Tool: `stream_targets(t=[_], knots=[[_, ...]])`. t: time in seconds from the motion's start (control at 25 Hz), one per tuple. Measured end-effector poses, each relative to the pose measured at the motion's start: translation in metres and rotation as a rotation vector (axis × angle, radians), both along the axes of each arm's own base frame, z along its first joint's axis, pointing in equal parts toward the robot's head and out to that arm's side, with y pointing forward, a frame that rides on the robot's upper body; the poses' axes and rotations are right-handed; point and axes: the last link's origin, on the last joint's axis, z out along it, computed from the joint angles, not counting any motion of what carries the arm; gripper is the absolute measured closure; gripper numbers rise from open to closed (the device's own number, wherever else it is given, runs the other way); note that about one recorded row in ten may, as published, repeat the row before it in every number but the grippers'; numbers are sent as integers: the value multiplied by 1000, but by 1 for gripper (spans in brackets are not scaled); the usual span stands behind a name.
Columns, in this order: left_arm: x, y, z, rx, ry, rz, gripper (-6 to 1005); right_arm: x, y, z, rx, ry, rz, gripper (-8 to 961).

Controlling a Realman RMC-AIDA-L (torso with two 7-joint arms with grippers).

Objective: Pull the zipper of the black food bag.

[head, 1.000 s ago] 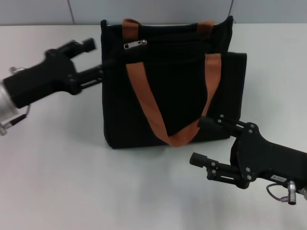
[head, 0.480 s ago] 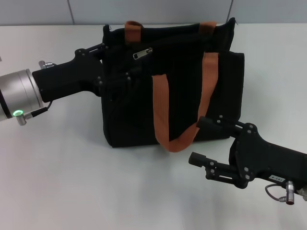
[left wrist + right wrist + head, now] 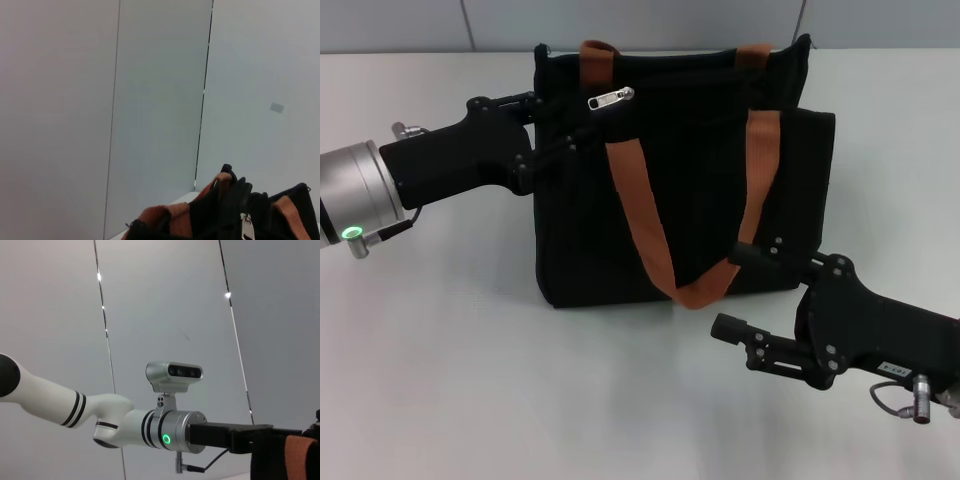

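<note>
Left gripper (image 3: 552, 130) presses the bag (image 3: 690, 240) beside the zipper (image 3: 610, 99); grip unclear. It should close on the bag's top left edge first. Right gripper (image 3: 732, 293) open, empty.

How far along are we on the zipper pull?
Approach looks done: the left end effector is at the black food bag's top left corner, beside the zipper. In hand: closing on the bag's left edge beside the tab, which lies free with no visible grip. Left: grasp that edge and hold it steady for the pull along the zip line. The right end effector waits open near the bag's lower right front.
</note>
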Motion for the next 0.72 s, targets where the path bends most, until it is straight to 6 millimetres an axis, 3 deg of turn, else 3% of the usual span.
stream_targets(t=[0.16, 0.24, 0.52, 0.72], knots=[[2, 0, 0, -2, -2, -7, 383, -1, 1, 1, 6, 6, -2, 200], [2, 0, 0, -1, -6, -10, 616, -1, 1, 1, 6, 6, -2, 200], [5, 1, 3, 12, -23, -18, 845, -1, 3, 4, 35, 42, -30, 200], [10, 4, 5, 22, -42, -27, 929, -3, 7, 15, 109, 181, -121, 201]])
